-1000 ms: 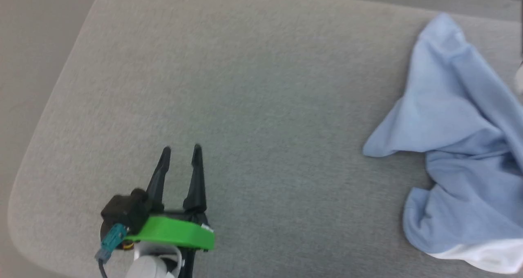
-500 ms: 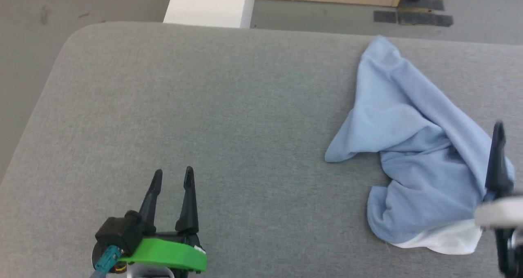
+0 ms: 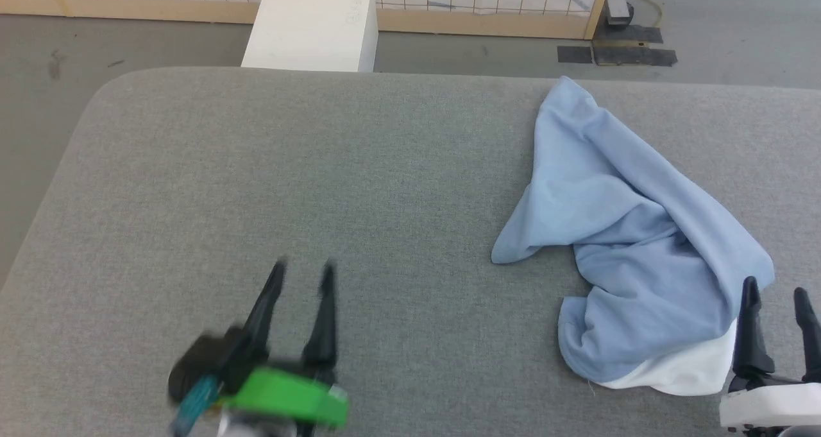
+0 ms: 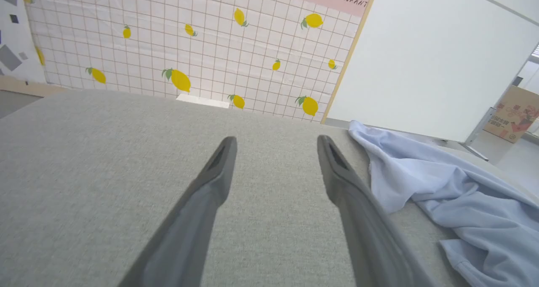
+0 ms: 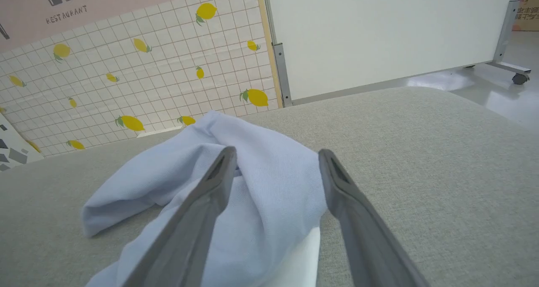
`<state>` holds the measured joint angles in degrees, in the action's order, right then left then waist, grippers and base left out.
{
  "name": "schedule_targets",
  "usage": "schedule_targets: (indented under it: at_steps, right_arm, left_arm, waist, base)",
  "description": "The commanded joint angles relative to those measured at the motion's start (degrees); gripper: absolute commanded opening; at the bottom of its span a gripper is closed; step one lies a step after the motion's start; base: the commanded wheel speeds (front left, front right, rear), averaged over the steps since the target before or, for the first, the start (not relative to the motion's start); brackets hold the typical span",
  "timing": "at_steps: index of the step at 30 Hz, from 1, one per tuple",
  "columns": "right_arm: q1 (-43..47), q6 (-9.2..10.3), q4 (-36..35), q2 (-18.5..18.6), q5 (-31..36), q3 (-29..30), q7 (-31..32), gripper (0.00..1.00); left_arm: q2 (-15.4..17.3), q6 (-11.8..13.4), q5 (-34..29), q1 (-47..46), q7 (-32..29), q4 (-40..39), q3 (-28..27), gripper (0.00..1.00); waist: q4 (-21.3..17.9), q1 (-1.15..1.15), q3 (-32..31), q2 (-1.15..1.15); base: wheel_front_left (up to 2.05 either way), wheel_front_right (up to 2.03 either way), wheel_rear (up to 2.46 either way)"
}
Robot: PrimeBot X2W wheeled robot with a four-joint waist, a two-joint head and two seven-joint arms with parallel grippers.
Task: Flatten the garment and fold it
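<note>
- The garment (image 3: 632, 231) lies crumpled on the right side of the grey table (image 3: 288, 167).
- Left gripper (image 3: 301, 275) is spread and empty, well apart from it.
- Right gripper (image 3: 776, 294) is spread and empty, just beside it.
- A white block (image 3: 311, 23) stands beyond the table.

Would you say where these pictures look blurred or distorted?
Head view: the left gripper is motion-blurred, the light blue knit T-shirt sharp. Left wrist view: wide-angle bending bows the grid of the lemon-patterned wall. Right wrist view: glare on the glossy floor.

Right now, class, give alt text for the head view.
A crumpled blue shirt lies at the right of a grey table, white showing at its near edge. The open left gripper is at lower left; the open right gripper is beside the shirt's near corner.
</note>
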<state>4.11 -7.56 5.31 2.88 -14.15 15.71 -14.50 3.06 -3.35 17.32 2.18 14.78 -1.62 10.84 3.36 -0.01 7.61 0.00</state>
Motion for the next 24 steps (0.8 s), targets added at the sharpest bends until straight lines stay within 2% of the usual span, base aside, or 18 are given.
schedule_targets:
  at_steps: [1, 3, 7, 9, 13, 20, 24]
  right_arm:
    - [-0.6, 0.08, -0.3, 0.0, -0.3, 0.3, -0.4, 1.00]
    - [-1.0, 0.08, -1.2, 0.0, -0.4, 1.1, -0.5, 1.00]
    - [-1.5, 0.08, -2.9, 0.0, -0.6, 2.0, -0.5, 1.00]
    - [-2.0, 0.08, -3.7, 0.0, -0.6, 2.3, -0.5, 1.00]
    - [-2.9, 0.08, -4.5, 0.0, -0.7, 1.9, -0.5, 1.00]
    - [-4.4, 0.08, -4.9, 0.0, -0.9, 1.4, -0.5, 1.00]
    - [-5.2, 0.08, -5.0, 0.0, -1.1, 1.4, -0.5, 1.00]
  left_arm:
    - [0.2, -0.7, -1.0, -3.5, -0.2, 0.1, 0.8, 1.00]
    - [0.7, -1.7, -1.7, -8.1, -2.6, 0.5, 2.8, 1.00]
    - [1.4, -3.2, -2.4, -18.4, -11.8, 3.6, 8.2, 1.00]
    - [1.2, -3.7, -1.4, -23.9, -18.2, 6.3, 11.8, 1.00]
    - [0.6, -4.0, 2.1, -32.6, -26.1, 11.7, 17.3, 1.00]
    - [0.0, -4.1, 9.9, -41.7, -36.1, 22.5, 25.1, 1.00]
    - [-0.1, -4.1, 12.2, -44.8, -37.7, 27.4, 26.7, 1.00]
  waist:
    - [0.0, 0.01, 0.3, 0.00]
    - [0.2, 0.01, 0.9, 0.00]
    - [0.1, 0.01, 2.6, 0.00]
    - [-0.4, 0.01, 3.9, 0.00]
    - [-1.9, 0.01, 6.3, 0.00]
    - [-5.1, 0.01, 10.1, 0.00]
    - [-6.6, 0.01, 12.2, 0.00]
  base:
    - [0.00, 0.00, 0.00]
    - [0.00, 0.00, 0.00]
    - [0.00, 0.00, 0.00]
    - [0.00, 0.00, 0.00]
    - [0.00, 0.00, 0.00]
    - [0.00, 0.00, 0.00]
    - [0.00, 0.00, 0.00]
